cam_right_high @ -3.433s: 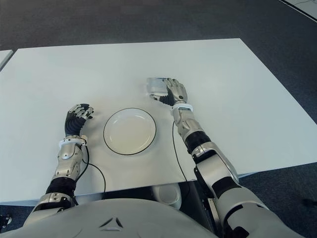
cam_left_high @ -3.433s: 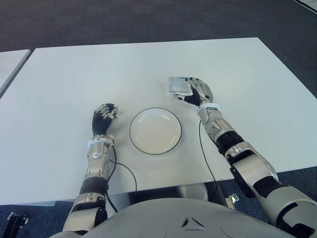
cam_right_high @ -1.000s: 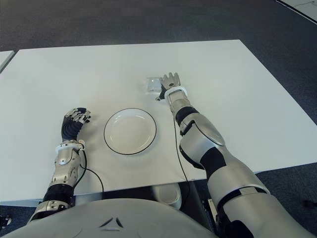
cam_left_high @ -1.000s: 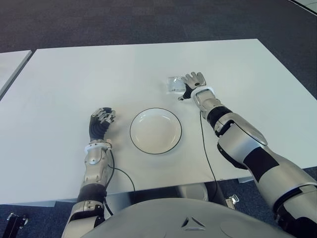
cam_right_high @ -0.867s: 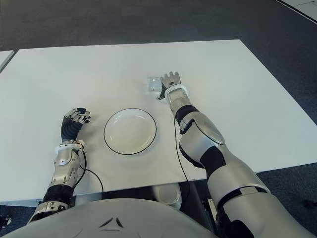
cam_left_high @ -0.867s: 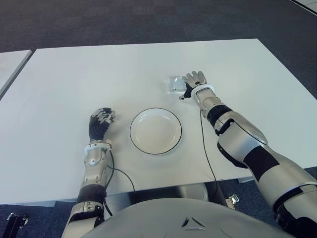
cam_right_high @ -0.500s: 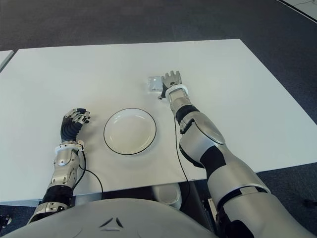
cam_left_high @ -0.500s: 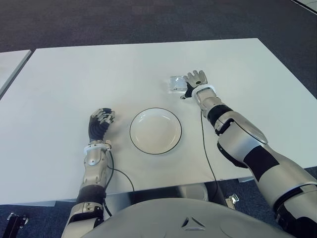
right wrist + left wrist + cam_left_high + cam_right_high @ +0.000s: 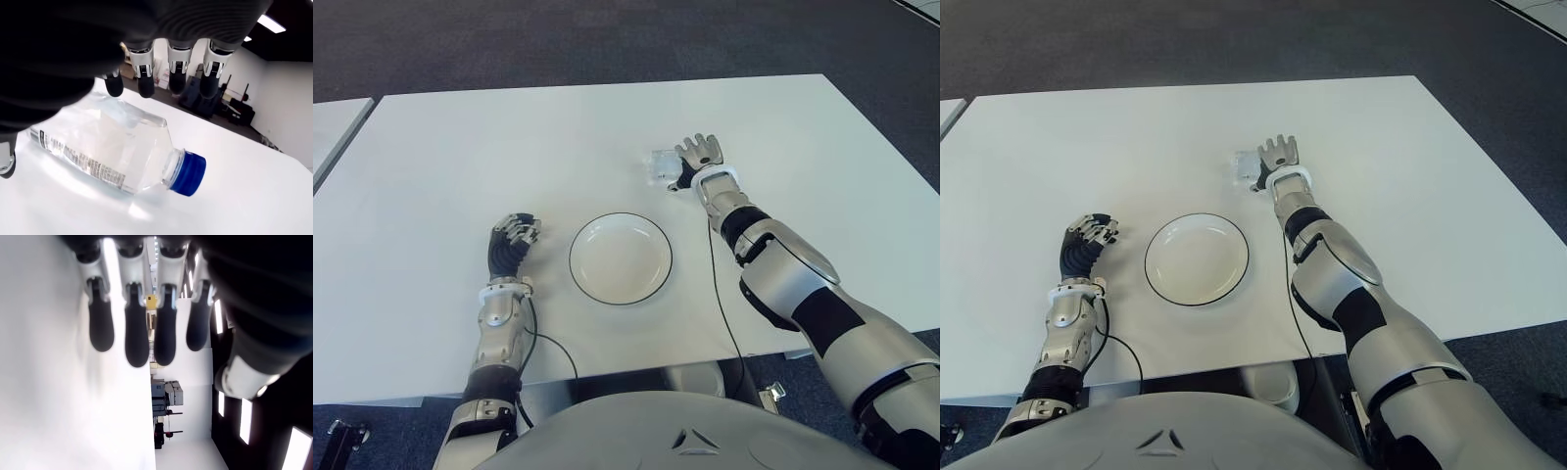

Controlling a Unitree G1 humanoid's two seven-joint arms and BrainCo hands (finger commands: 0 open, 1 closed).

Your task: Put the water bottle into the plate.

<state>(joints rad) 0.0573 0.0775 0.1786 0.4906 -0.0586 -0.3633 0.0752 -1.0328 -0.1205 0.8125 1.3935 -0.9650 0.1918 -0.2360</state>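
A clear water bottle [image 9: 661, 166] with a blue cap [image 9: 190, 173] lies on its side on the white table, beyond the plate and slightly to its right. My right hand [image 9: 693, 160] is just to the bottle's right. Its fingers [image 9: 176, 73] are spread above the bottle's body [image 9: 107, 147] and do not close around it. The white plate [image 9: 621, 258] with a dark rim sits in front of me with nothing on it. My left hand [image 9: 512, 241] shows to the left of the plate, loosely curled and holding nothing.
The white table [image 9: 509, 137] reaches dark carpet at its far edge. Part of another table [image 9: 331, 122] shows at the far left. A thin black cable [image 9: 717, 294] runs along my right arm and another [image 9: 553, 338] by my left arm.
Since 3.4 s ago my right arm has swung its elbow up and the hand now points away. In the last second the hand edged slightly farther and the bottle shifted a little. The left hand stayed.
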